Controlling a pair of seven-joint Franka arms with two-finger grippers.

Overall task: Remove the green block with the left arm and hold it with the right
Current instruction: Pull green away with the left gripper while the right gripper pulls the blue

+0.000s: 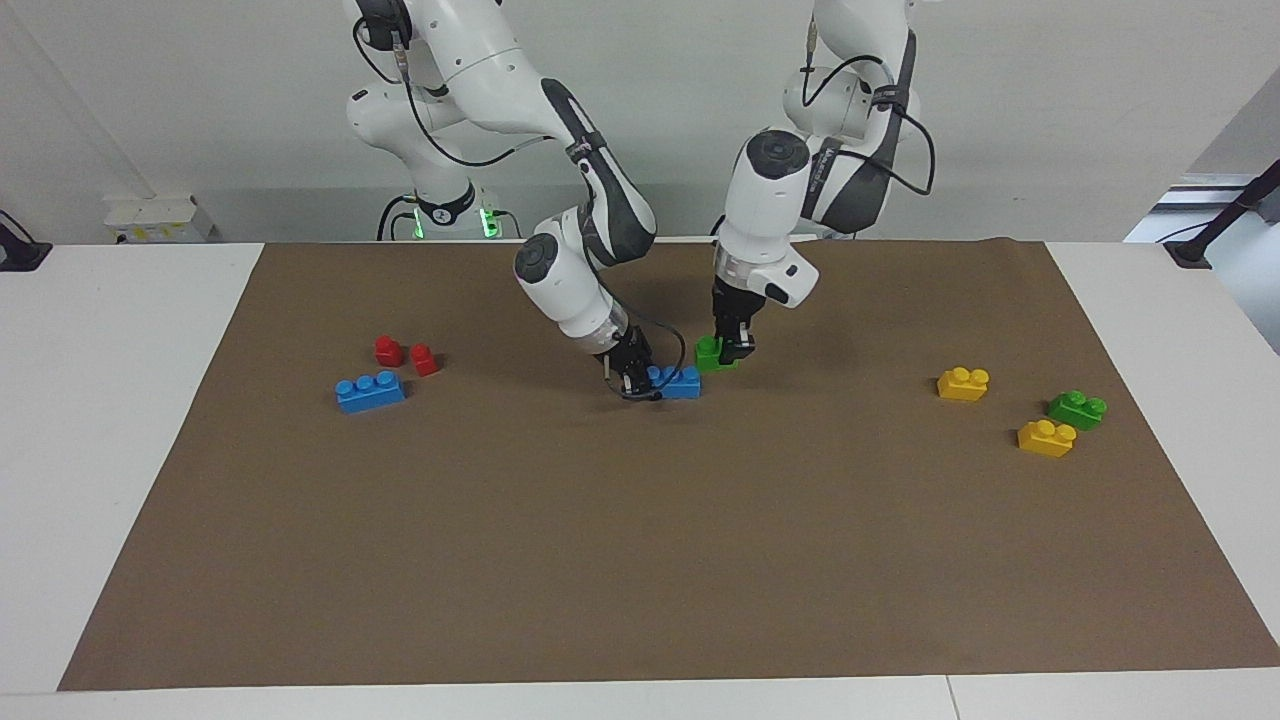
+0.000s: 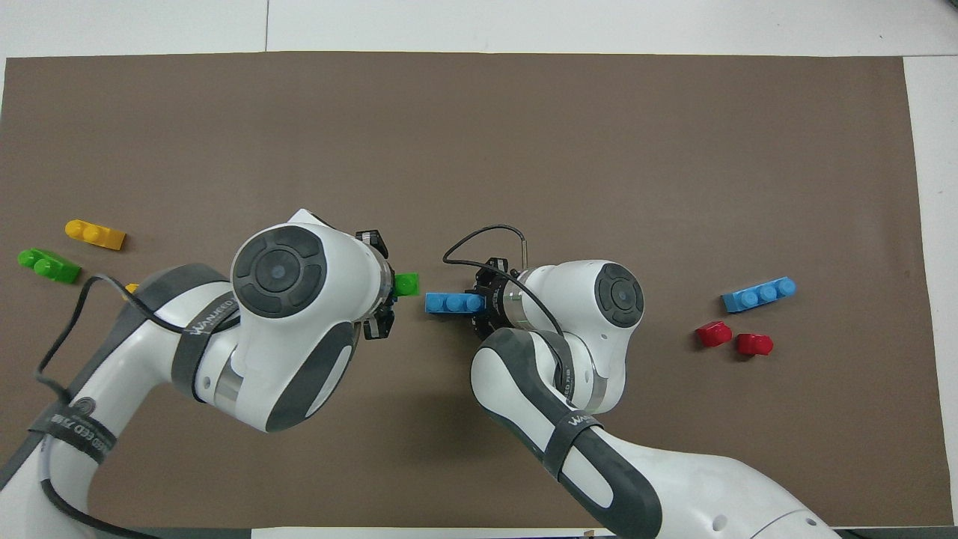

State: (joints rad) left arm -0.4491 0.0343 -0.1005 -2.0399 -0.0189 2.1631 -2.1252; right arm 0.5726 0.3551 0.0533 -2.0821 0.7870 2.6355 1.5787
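Observation:
The green block (image 1: 712, 354) is a small bright green two-stud brick, held in my left gripper (image 1: 733, 352), which is shut on it well above the mat; it also shows in the overhead view (image 2: 406, 284). My right gripper (image 1: 638, 378) is shut on one end of a blue three-stud brick (image 1: 678, 381) that lies flat on the brown mat (image 1: 640, 560), beside the green block toward the right arm's end. In the overhead view the blue brick (image 2: 450, 302) sticks out of the right gripper (image 2: 479, 303), apart from the green block.
A second green brick (image 1: 1077, 408) and two yellow bricks (image 1: 963, 383) (image 1: 1046, 438) lie at the left arm's end. Another blue three-stud brick (image 1: 370, 391) and two red pieces (image 1: 388, 350) (image 1: 424, 359) lie at the right arm's end.

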